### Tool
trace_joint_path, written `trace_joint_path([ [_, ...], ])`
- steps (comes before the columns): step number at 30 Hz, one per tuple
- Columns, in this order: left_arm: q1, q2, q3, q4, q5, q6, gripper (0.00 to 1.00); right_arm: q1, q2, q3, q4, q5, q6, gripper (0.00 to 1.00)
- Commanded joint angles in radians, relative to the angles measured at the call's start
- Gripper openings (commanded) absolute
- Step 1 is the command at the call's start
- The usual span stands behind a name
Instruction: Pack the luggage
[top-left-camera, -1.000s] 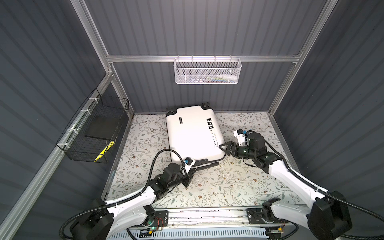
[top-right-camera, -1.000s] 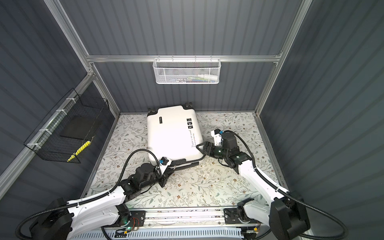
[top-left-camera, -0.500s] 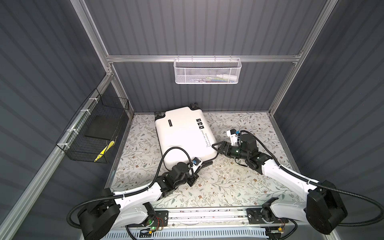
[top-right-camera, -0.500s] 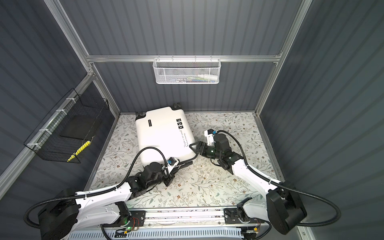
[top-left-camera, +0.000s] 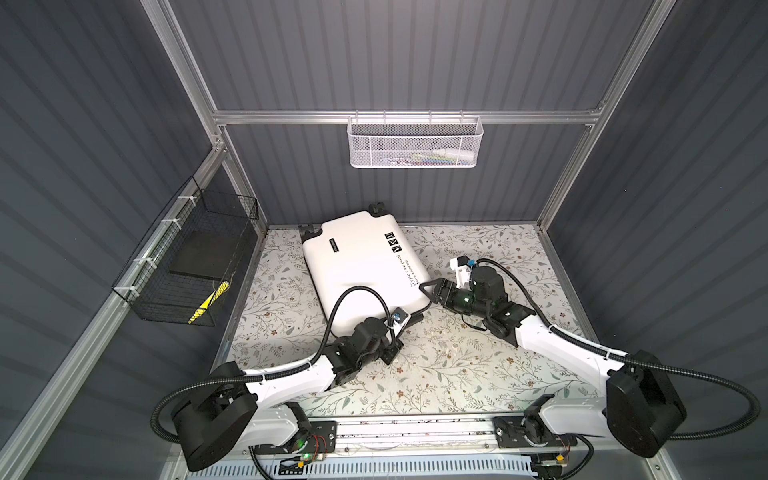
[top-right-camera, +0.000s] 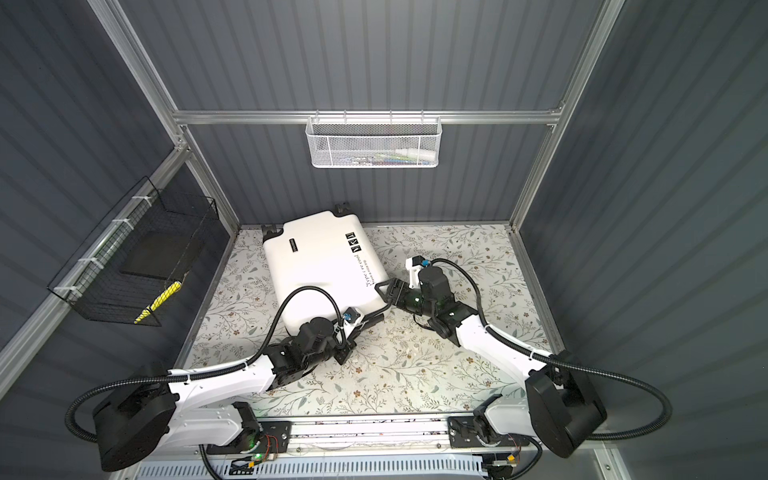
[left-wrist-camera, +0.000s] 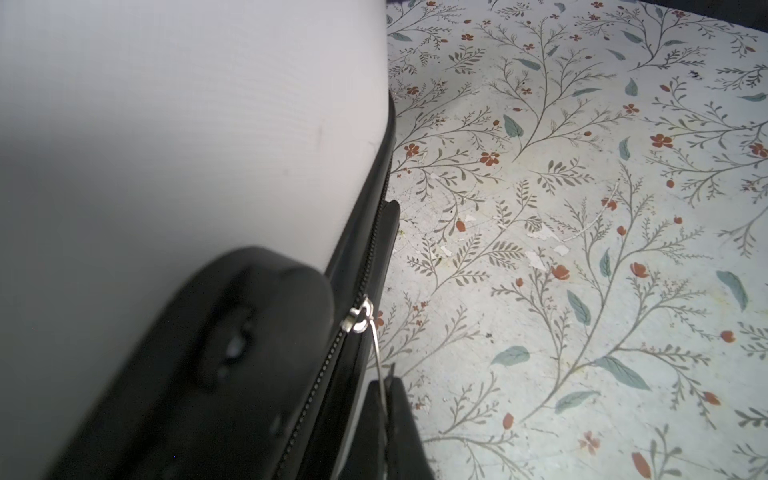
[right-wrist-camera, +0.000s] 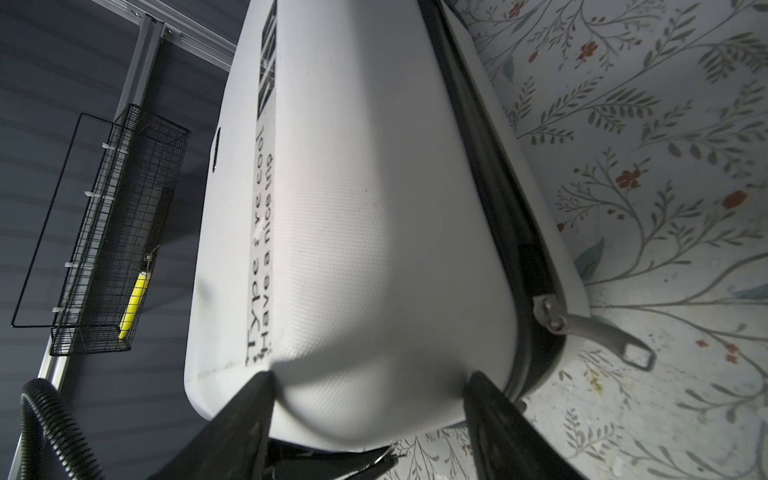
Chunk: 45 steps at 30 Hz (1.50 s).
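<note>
The luggage (top-left-camera: 361, 266) (top-right-camera: 324, 266), a white hard-shell suitcase with black script, lies closed and flat on the floral floor, turned at an angle. My left gripper (left-wrist-camera: 386, 399) (top-left-camera: 411, 321) is at its near corner, shut on the thin metal zipper pull (left-wrist-camera: 376, 345) that hangs from the slider (left-wrist-camera: 358, 320). My right gripper (right-wrist-camera: 368, 386) (top-left-camera: 430, 291) straddles the corner nearest it, jaws wide. Both fingertips (right-wrist-camera: 259, 390) press on the white shell (right-wrist-camera: 374, 208). A second zipper pull (right-wrist-camera: 598, 332) sticks out free beside that corner.
A white mesh basket (top-left-camera: 413, 143) hangs on the back wall rail. A black wire basket (top-left-camera: 195, 257) on the left wall holds a yellow item (top-left-camera: 208, 301) and a dark flat thing. Aluminium posts (top-left-camera: 552, 199) frame the floor (top-left-camera: 478, 374).
The luggage has slid left and turned, its far end swinging toward the left wall. My right gripper followed it left and narrowed onto the corner. The left gripper stayed shut on the pull.
</note>
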Motion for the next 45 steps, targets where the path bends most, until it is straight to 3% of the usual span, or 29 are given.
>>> trace_joint_path([
  [1, -0.055, -0.022, 0.073, 0.154, 0.217, 0.056, 0.00, 0.074, 0.027, 0.022, -0.032, -0.135, -0.012, 0.73],
  [6, -0.055, -0.070, 0.042, 0.148, 0.175, 0.047, 0.00, 0.034, 0.000, 0.022, -0.075, -0.120, -0.032, 0.76],
  [13, -0.055, -0.099, 0.029, 0.123, 0.156, 0.056, 0.00, -0.146, -0.067, -0.005, -0.132, -0.176, -0.068, 0.77],
  [18, -0.054, -0.094, 0.030, 0.109, 0.168, 0.060, 0.00, -0.174, -0.078, -0.011, -0.162, -0.187, -0.093, 0.77],
  [25, -0.055, -0.145, 0.035, 0.032, 0.178, 0.061, 0.38, -0.174, -0.083, -0.027, -0.157, -0.188, -0.094, 0.77],
  [31, -0.054, -0.254, 0.035, -0.037, 0.149, 0.015, 0.57, -0.196, -0.095, -0.013, -0.181, -0.184, -0.107, 0.77],
  [32, -0.054, -0.278, 0.036, -0.040, 0.135, 0.003, 0.70, -0.203, -0.097, -0.011, -0.183, -0.185, -0.108, 0.77],
  [33, -0.055, -0.296, 0.039, -0.043, 0.119, -0.009, 0.93, -0.211, -0.099, -0.007, -0.187, -0.187, -0.108, 0.77],
  [34, -0.054, -0.316, 0.048, -0.053, 0.092, -0.027, 1.00, -0.219, -0.102, -0.004, -0.189, -0.191, -0.108, 0.77],
  [39, -0.054, -0.367, 0.137, -0.162, -0.086, -0.078, 1.00, -0.248, -0.111, 0.022, -0.215, -0.200, -0.120, 0.79],
  [45, -0.045, -0.336, 0.320, -0.392, -0.475, -0.195, 1.00, -0.264, -0.113, 0.055, -0.243, -0.202, -0.134, 0.84],
])
